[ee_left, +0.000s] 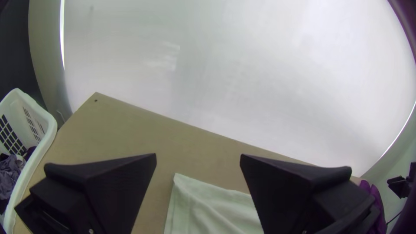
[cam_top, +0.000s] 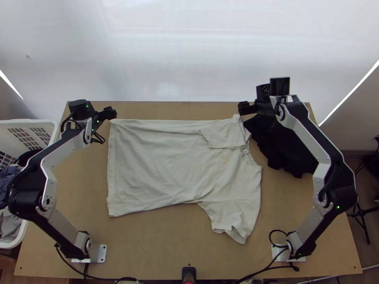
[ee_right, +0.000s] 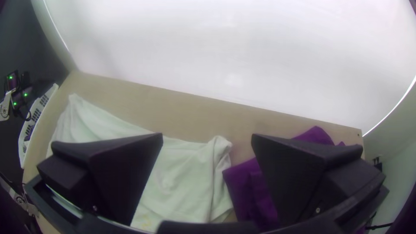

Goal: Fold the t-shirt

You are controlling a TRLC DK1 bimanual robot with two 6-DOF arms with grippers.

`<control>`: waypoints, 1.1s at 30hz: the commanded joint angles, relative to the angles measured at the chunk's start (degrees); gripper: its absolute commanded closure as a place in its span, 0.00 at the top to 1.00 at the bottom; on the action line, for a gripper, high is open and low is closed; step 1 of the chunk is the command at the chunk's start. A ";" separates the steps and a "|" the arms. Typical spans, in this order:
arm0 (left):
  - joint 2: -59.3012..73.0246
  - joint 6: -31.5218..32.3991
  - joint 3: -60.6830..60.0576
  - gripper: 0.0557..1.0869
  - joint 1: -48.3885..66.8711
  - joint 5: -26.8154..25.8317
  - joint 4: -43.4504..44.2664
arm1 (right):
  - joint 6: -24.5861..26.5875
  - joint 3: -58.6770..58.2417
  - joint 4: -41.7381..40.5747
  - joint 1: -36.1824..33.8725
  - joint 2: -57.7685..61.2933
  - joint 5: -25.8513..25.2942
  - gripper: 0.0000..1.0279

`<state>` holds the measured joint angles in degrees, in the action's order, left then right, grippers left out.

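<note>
The pale t-shirt lies sideways on the table, its hem to the left and its collar to the right. Its far side is folded over in a straight edge, with one sleeve lying on the body; the near sleeve spreads toward the table's front. My left gripper is above the far hem corner; in the left wrist view the left gripper stands open above the shirt. Over the far shoulder end is my right gripper; in the right wrist view the right gripper is open, the shirt below.
A dark cloth lies bunched at the table's right, beside the collar. A white basket with clothes stands off the left edge. Bare wood runs along the near side of the table.
</note>
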<state>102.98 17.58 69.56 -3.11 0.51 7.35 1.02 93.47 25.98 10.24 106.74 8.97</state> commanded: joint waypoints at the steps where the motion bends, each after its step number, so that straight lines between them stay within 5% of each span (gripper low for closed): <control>1: -8.32 0.17 -0.13 0.96 0.13 -0.69 -6.65 | -2.95 0.04 13.22 -1.54 -5.93 0.34 0.93; 3: -11.92 -0.18 -0.30 0.96 0.13 -1.04 -12.10 | -5.59 -2.94 18.14 -3.03 -9.09 2.54 0.85; 6: -17.55 -3.08 -1.97 0.96 0.21 -1.57 -18.78 | -7.87 -9.01 24.91 -4.61 -12.26 3.86 0.84; 10: -24.58 -6.95 -4.34 0.96 1.44 -1.57 -28.98 | -4.09 -17.27 40.47 -5.05 -11.82 4.65 0.85; 13: -30.38 -8.18 -8.39 0.96 3.55 -1.57 -33.11 | -3.04 -26.41 40.56 -5.93 -14.10 4.65 0.96; 28: -48.66 -4.93 -21.75 0.96 14.98 0.28 -43.21 | -5.32 -47.59 37.74 -1.19 -34.58 7.29 0.95; 33: -50.07 -5.02 -22.54 0.96 14.80 0.98 -43.21 | -9.89 -52.25 34.93 1.63 -37.30 7.20 0.95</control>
<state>56.55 12.19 49.43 10.57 0.56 -34.68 -4.99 47.68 62.87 8.64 74.43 15.94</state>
